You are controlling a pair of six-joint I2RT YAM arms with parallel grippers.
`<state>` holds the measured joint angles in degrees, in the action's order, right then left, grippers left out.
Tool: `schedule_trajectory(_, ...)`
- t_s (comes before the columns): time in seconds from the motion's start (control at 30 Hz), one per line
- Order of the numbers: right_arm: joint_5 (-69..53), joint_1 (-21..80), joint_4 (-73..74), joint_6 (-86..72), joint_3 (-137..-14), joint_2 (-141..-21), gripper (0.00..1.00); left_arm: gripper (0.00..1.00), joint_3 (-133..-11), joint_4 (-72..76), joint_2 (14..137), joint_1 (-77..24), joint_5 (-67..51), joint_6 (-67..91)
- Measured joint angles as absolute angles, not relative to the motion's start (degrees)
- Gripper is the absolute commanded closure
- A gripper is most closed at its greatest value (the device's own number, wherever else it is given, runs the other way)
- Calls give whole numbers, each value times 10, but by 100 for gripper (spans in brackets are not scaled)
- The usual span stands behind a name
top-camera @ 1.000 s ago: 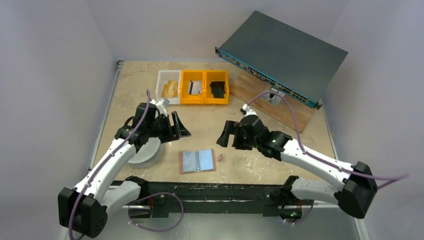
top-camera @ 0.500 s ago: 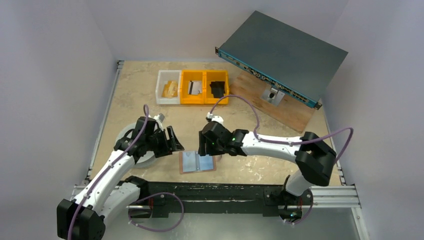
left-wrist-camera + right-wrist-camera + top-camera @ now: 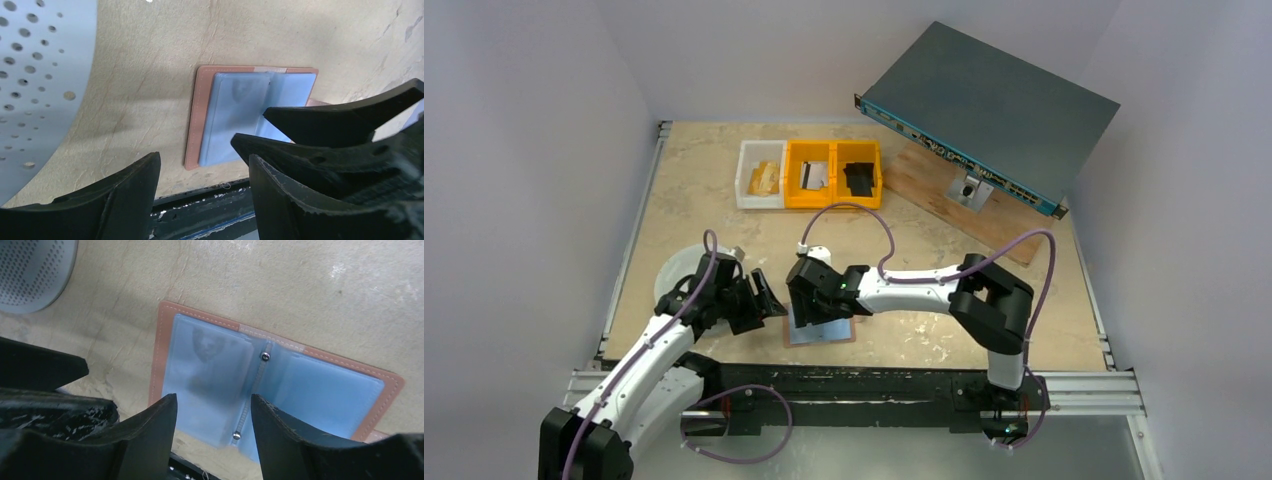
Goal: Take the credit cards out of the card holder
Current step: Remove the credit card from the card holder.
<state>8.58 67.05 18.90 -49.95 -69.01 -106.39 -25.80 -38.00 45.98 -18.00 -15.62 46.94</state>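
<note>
Looking down from the overhead camera, I have the card holder (image 3: 829,334) lying open and flat at 6 o'clock on the table (image 3: 704,200), close to the near edge. Its pale blue inner faces are up, with pinkish-tan leather showing as a border. My right gripper (image 3: 812,318) reaches in from 3 o'clock and hangs over the holder's left half. On its wrist camera the right gripper (image 3: 214,400) has its jaws apart, the tips straddling the left sleeve of the card holder (image 3: 320,390), with nothing clamped. I cannot tell whether the tips touch the plastic. The sleeves are cloudy, so I cannot tell whether any cards sit inside. My left gripper (image 3: 769,303) sits just beside the holder at its 9 o'clock. Its wrist view shows the left gripper (image 3: 204,167) with jaws apart and empty, and the card holder (image 3: 235,115) ahead of them. A pale perforated disc (image 3: 674,275) lies at 8 o'clock. At 12 o'clock stand three bins. The white bin (image 3: 746,165) holds what looks like a yellowish-gold card (image 3: 765,178), the middle yellow bin (image 3: 809,146) a pale silver card (image 3: 816,175), and the right yellow bin (image 3: 859,146) a black piece (image 3: 859,180). A grey rack unit (image 3: 994,100) rests on a wooden board (image 3: 919,178) at 2 o'clock.
</note>
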Motion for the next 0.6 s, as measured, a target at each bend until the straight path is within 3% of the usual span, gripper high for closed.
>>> schedule_trajectory(0.2,93,675,206,-494,-725,-1101,49,35,-257,-379,449,-180,-145,477)
schedule_trajectory(0.4,90,674,215,-490,-738,-1115,78,35,-253,-375,454,-180,-147,480)
schedule_trajectory(0.6,57,655,175,-499,-698,-1100,91,40,-244,-357,474,-180,-166,478)
